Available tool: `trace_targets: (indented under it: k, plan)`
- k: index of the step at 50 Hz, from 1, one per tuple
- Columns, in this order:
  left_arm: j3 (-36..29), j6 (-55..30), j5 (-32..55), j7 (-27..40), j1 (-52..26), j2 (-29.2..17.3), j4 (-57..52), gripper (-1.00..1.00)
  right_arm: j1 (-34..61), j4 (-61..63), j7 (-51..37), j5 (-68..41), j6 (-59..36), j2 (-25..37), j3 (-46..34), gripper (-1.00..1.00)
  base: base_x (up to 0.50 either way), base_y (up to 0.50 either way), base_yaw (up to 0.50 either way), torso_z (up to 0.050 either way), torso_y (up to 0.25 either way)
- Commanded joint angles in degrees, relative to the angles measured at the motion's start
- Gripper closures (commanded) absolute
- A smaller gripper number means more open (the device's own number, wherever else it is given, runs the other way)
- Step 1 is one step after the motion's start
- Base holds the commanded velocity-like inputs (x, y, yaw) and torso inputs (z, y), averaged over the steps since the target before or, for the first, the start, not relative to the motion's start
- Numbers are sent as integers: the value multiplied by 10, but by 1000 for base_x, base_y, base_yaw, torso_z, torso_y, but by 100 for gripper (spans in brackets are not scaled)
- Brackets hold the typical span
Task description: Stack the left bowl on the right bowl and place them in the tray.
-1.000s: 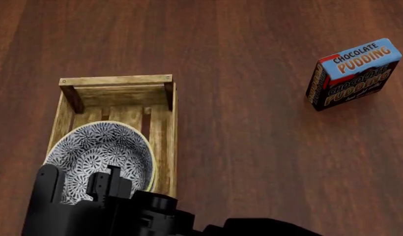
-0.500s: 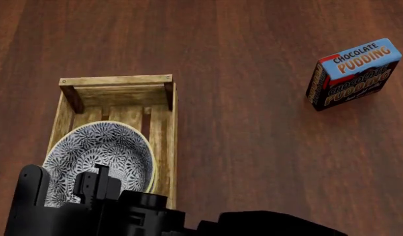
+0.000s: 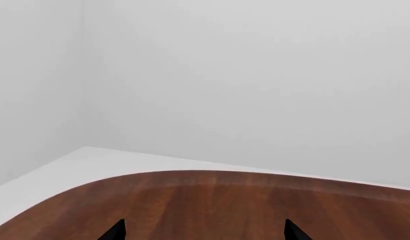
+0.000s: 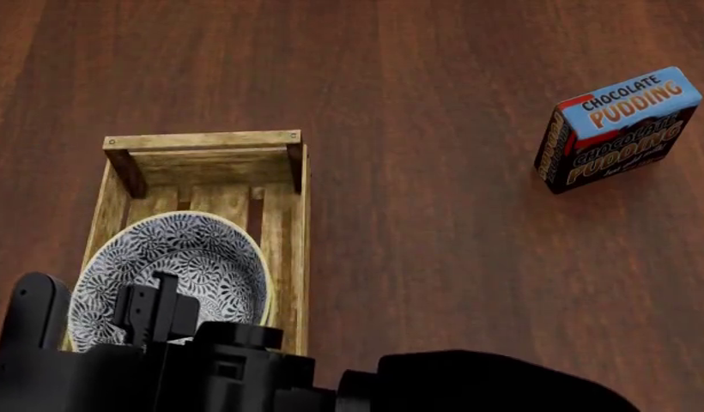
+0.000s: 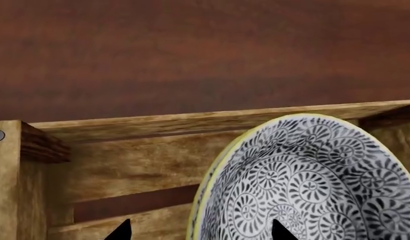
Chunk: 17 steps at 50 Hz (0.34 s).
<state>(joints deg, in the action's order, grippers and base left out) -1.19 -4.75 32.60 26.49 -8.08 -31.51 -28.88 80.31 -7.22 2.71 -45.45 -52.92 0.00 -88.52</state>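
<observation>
- Sliding toward 10 o'clock in the head view, the right gripper and its black arm sit higher and further left than a second ago, while the bowl, tray and pudding box have not shifted.
- Only one patterned bowl shows, resting inside the tray at its near end; whether a second is nested beneath cannot be told.
- In the right wrist view the tips stand apart with the bowl's rim between them and nothing clamped, which suggests a release and withdrawal.
- Left gripper faces an empty stretch of table, its tips apart, likely parked out of the way.
- Pudding box stands well apart at 2 o'clock.
</observation>
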Motion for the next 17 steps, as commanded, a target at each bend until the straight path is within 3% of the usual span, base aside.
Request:
trace_targets:
  k: [1,17]
  plan:
    - [3,1,0,2,-1,-1,3,-100,14,11,-25,-22,-2,0,0,-100,0,0,0,0,0]
    - [1,2,0,2,-1,-1,2,-100,30,32,-63,-51,-7,0,0,-100,0,0,0,0,0]
